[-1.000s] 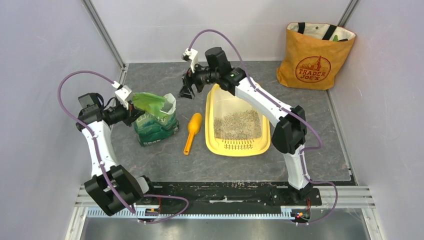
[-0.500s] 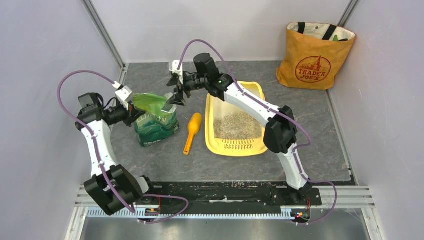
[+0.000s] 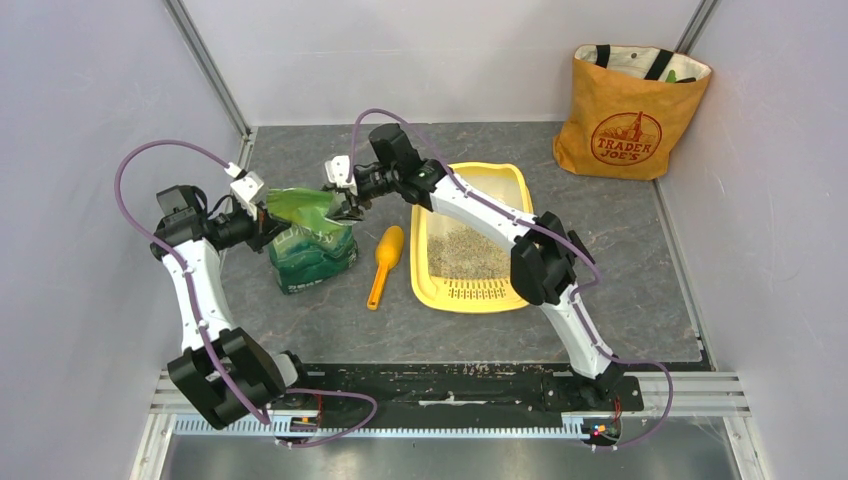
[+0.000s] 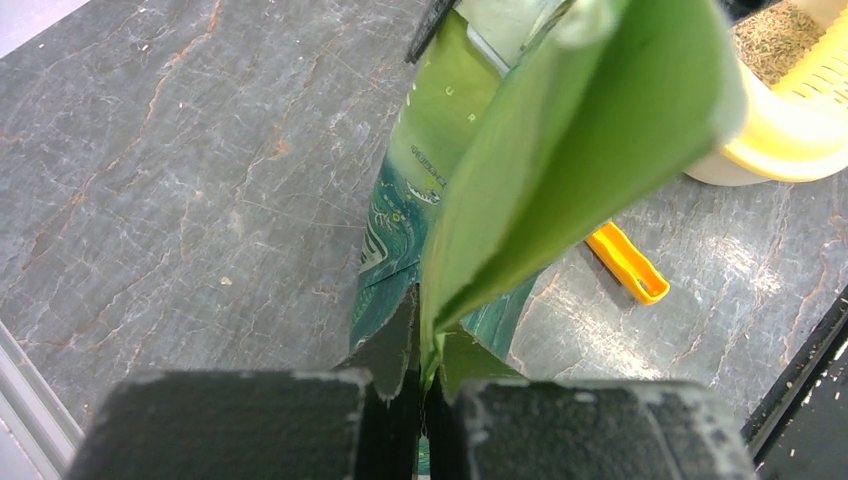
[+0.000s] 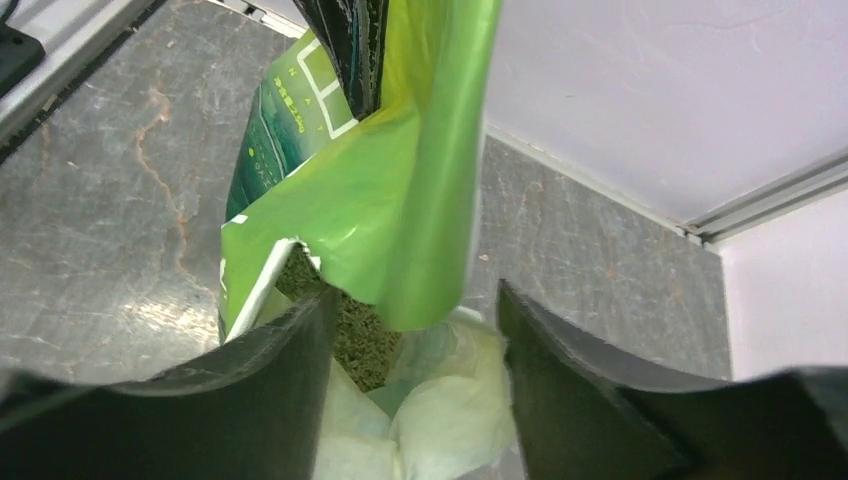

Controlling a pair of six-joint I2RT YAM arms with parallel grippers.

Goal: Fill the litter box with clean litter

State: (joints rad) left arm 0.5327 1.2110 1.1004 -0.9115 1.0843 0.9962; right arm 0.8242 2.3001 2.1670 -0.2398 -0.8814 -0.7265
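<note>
The yellow litter box (image 3: pixel 525 205) lies right of centre with a patch of grey-beige clean litter (image 3: pixel 462 255) inside. A green litter bag (image 3: pixel 312 255) stands left of it, its mouth open. My left gripper (image 3: pixel 262 212) is shut on the bag's bright green top flap (image 4: pixel 560 150), pinched between its jaws (image 4: pixel 430 375). My right gripper (image 5: pixel 415 292) is open at the bag's mouth, its fingers (image 5: pixel 270 380) either side of the hanging flap tip (image 5: pixel 400 190). Below the flap, dark granules (image 5: pixel 355 335) and pale lining (image 5: pixel 450 405) show inside the bag.
An orange-yellow scoop (image 3: pixel 385 265) lies on the grey mat between bag and litter box. An orange tote bag (image 3: pixel 628 110) stands in the far right corner. Pale walls close in on the left, back and right.
My right arm has swung left from the litter box's far left corner to the bag's mouth. The left arm and the bag have stayed put.
</note>
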